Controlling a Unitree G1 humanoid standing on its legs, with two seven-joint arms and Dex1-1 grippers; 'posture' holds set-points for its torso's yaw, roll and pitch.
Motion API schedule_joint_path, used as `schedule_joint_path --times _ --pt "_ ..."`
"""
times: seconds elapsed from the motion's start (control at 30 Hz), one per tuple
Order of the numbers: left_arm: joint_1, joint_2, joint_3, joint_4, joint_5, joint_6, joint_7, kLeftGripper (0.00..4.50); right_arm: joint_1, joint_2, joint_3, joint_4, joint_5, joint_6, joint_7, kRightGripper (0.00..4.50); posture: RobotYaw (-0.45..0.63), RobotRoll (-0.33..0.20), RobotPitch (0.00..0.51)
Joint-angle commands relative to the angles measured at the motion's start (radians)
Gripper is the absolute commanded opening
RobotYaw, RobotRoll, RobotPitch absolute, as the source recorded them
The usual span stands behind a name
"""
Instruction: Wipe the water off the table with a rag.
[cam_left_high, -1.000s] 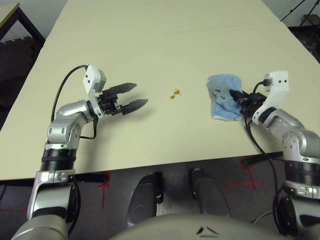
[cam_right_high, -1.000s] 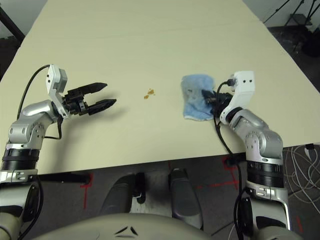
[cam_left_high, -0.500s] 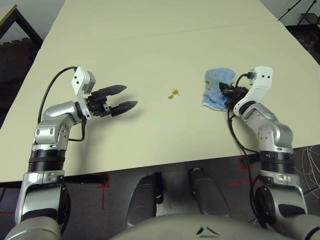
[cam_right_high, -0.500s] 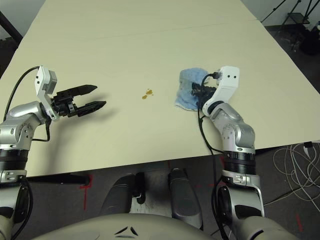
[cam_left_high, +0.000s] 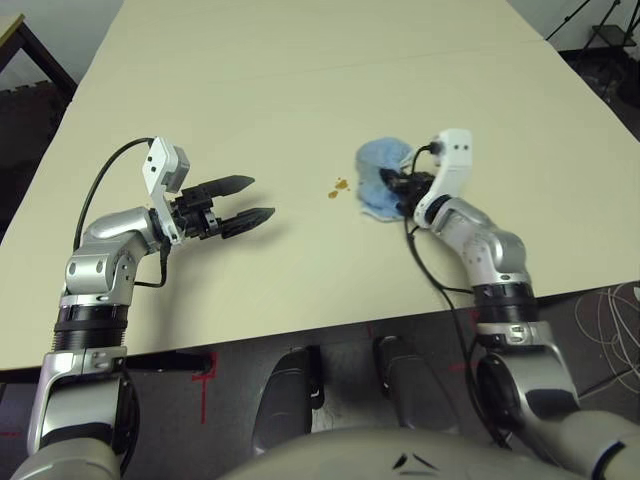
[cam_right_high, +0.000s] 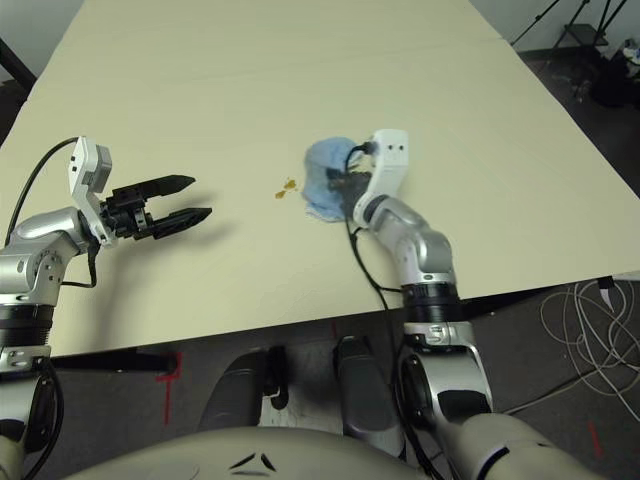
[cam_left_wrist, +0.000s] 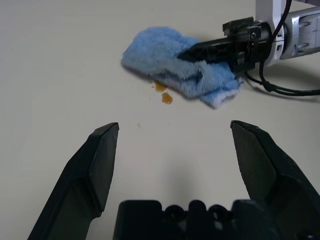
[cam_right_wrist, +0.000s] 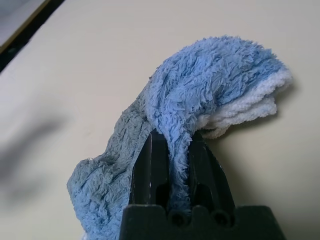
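1. The tabletop (cam_left_high: 300, 90) is pale cream, plain and unpatterned, crossed by a faint thin seam line.
2. The rag (cam_left_wrist: 172, 70) is light blue and fluffy, with white edging along its folded border.
3. The water (cam_left_wrist: 163, 92), just beside the rag, shows as small orange-brown drops against the cream.
4. The right end effector (cam_right_wrist: 170, 165) has black fingers, with blue pile between them; its wrist housing is white.
5. The left end effector (cam_left_high: 243, 200) has black fingers too, under a white camera block.
6. Both forearms are silver, with black cables.
7. The floor below the tabletop is dark grey with red tape marks.
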Motion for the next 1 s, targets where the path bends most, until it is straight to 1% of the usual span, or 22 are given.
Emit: schedule_joint_path --times 0.03,0.23,0.33,0.47,0.6,0.73,0.87,1.0 --pt "0.019 0.006 0.008 -0.012 -0.010 0.008 -0.002 4.50 0.029 0.007 0.087 -0.013 0.033 0.095 0.091 0.16 -0.14 0.000 0.182" --pt "0.024 0.002 0.009 -0.018 -0.010 0.007 0.003 4.50 0.058 -0.023 0.142 -0.072 0.048 0.169 0.172 0.16 -0.14 0.000 0.183" --pt "0.024 -0.001 0.007 -0.018 -0.010 0.006 0.004 4.50 0.055 -0.015 0.111 -0.052 0.022 0.126 0.131 0.16 -0.14 0.000 0.183" --pt "0.025 -0.002 0.006 -0.018 -0.009 0.005 0.003 4.50 0.029 -0.005 0.032 -0.001 -0.008 0.041 0.039 0.16 -0.15 0.000 0.182" --pt "0.012 -0.009 -0.001 -0.007 -0.005 0.001 0.002 4.50 -0.034 -0.031 -0.096 0.078 -0.013 -0.072 -0.072 0.15 -0.15 0.000 0.182" --pt "0.007 -0.013 -0.004 0.000 -0.002 -0.003 -0.001 4.50 -0.077 -0.043 -0.154 0.133 -0.016 -0.146 -0.126 0.15 -0.16 0.000 0.179" --pt "0.004 -0.014 -0.006 0.003 -0.001 -0.005 -0.002 4.50 -0.109 -0.062 -0.188 0.166 -0.014 -0.178 -0.140 0.15 -0.16 0.000 0.181" --pt "0.005 -0.015 -0.007 0.003 0.001 -0.006 -0.002 4.50 -0.121 -0.089 -0.205 0.137 0.023 -0.151 -0.099 0.15 -0.16 0.000 0.183"
